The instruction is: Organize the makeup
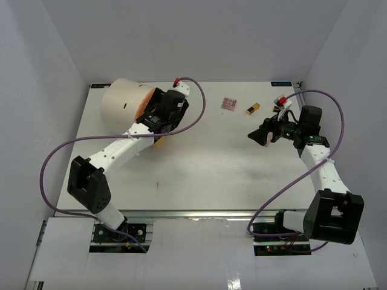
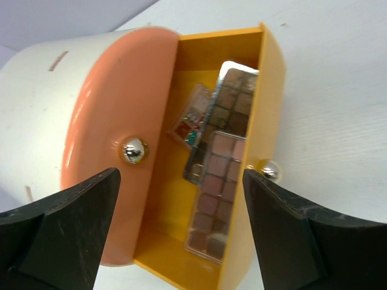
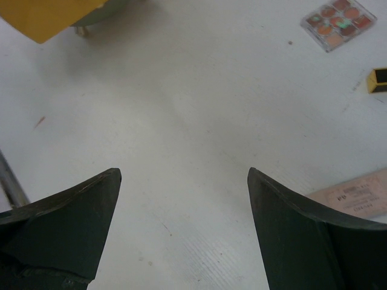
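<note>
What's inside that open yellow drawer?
The drawer holds a pink-toned palette overlapping a brown-toned palette, plus a smaller palette. Anything beneath them is covered.

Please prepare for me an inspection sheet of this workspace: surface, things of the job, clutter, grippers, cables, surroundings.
Surface: white table, no spill seen.
Job's things: three eyeshadow palettes inside the open yellow drawer; small palette and gold lipstick tube apart on the table.
Clutter: pinkish box near the right gripper; contents cannot be told.
Grippers: left gripper open over the drawer, holding nothing; right gripper open over bare table.
Cables: purple cables loop from both arms, clear of the makeup.
Surroundings: white walls on three sides; metal rail and black panels at the table's front edge.
</note>
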You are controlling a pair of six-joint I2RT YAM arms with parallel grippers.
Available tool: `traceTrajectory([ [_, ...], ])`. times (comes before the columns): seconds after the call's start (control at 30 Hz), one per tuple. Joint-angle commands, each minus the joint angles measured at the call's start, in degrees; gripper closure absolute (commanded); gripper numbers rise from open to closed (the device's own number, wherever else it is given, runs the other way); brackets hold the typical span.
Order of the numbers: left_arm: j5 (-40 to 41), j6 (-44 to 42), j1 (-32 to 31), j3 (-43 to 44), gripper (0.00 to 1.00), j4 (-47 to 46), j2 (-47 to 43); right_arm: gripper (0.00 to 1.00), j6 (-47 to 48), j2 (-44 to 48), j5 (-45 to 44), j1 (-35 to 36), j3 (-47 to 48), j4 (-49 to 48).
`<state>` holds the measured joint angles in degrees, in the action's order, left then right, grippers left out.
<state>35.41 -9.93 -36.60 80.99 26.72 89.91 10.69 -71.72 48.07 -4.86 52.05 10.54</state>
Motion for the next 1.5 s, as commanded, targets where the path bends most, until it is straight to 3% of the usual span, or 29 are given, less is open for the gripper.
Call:
traceTrajectory([
  [0.0,-16.9,11.4,-0.4,-4.3,0.03,-1.0,-16.5,0.1,-1.9,-1.8,-22.2,6.0,4.9,4.6],
  [0.1,-24.5,15.0,-0.3,-11.1,0.03,-4.8,-26.0,0.1,-6.5,-4.3,-40.7,10.6,5.4,6.2],
  [0.23,-26.7,16.8,-0.2,-24.2,0.02,-9.2,-39.6,0.1,-15.0,-14.0,-59.5,12.1,8.7,10.7],
  [0.33,-24.3,16.4,0.0,-31.7,0.02,-11.4,-46.4,0.1,-17.4,-20.1,-63.3,12.0,13.4,16.3],
  [0.43,-22.9,15.7,0.0,-37.2,0.02,-13.2,-53.8,0.07,-19.0,-26.5,-62.8,11.6,19.6,18.8],
  [0.73,-19.8,16.5,0.0,-44.1,0.02,-14.1,-64.3,0.07,-21.5,-36.0,-63.0,9.4,27.5,19.7],
  [1.07,-19.9,16.7,0.1,-44.7,0.02,-14.5,-64.6,0.04,-24.4,-42.2,-55.1,3.7,30.6,19.1],
  [1.33,-19.7,16.8,0.3,-44.8,0.02,-14.3,-64.4,0.02,-25.5,-44.5,-53.9,2.9,30.8,18.3],
  [1.47,-19.9,16.9,0.5,-44.8,0.02,-14.3,-64.2,0.17,-25.4,-45.4,-52.6,2.8,30.7,18.0],
])
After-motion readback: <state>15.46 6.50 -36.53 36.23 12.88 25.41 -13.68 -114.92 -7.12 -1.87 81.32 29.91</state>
